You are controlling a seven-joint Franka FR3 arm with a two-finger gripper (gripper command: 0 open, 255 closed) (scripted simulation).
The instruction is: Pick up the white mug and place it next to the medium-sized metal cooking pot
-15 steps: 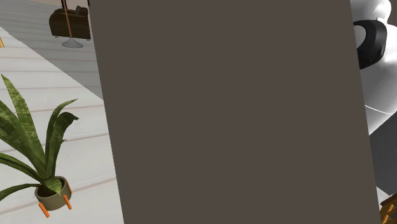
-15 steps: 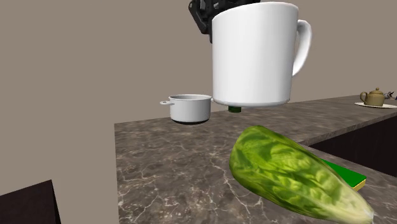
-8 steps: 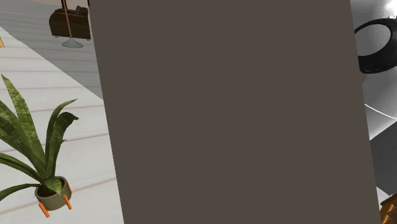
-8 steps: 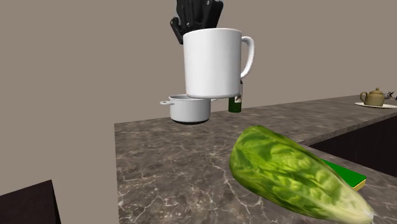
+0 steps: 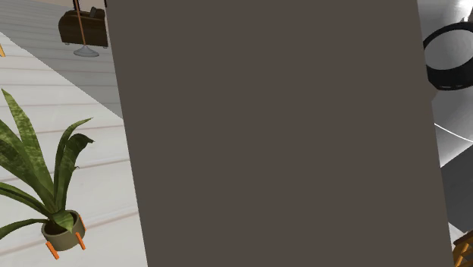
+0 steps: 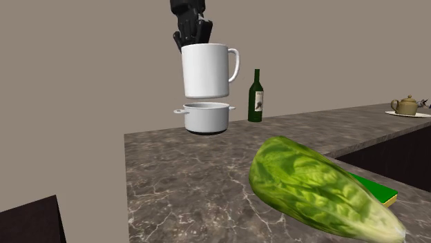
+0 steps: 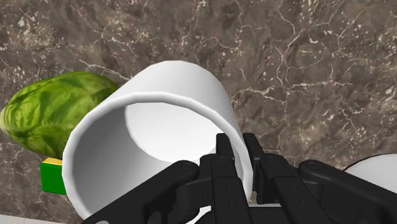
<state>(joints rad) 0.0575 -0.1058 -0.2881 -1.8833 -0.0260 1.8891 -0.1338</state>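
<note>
Hand: the black two-finger hand (image 6: 195, 41) comes down from above and is closed on the rim of the plain white mug (image 6: 205, 70). In the wrist view, the hand (image 7: 236, 153) pinches the mug's wall, with one finger inside the mouth and one outside.
Mug: the mug is held upright in the air, clear of the tabletop. Its long axis is vertical, and its handle points to the second exterior view's right.
Key relation: the small pale grey two-handled cooking pot (image 6: 206, 119) stands on the dark veined stone tabletop (image 6: 173, 186), straight under the mug as the second exterior view draws it. Depth cannot be read from there.
Wrist view adds: past the mug (image 7: 181, 83) lies bare tabletop (image 7: 305, 63). A pale curved edge (image 7: 376, 170) beside the hand is probably the pot's rim. If so, the mug hangs beside the pot rather than over its mouth.
Coming move, as a judgement: a straight descent, provided the base clears the pot's rim.
Nearby: a dark green wine bottle (image 6: 256, 96) stands just beside the pot. A large green lettuce head (image 6: 318, 190) and a flat green box (image 6: 376, 188) lie well apart from it.
Far off: a small tan teapot (image 6: 406, 105).
Shoulder view: a broad grey-brown panel (image 5: 273, 136) hides the tabletop. A potted spiky green plant (image 5: 42, 167) stands on the pale floor.
</note>
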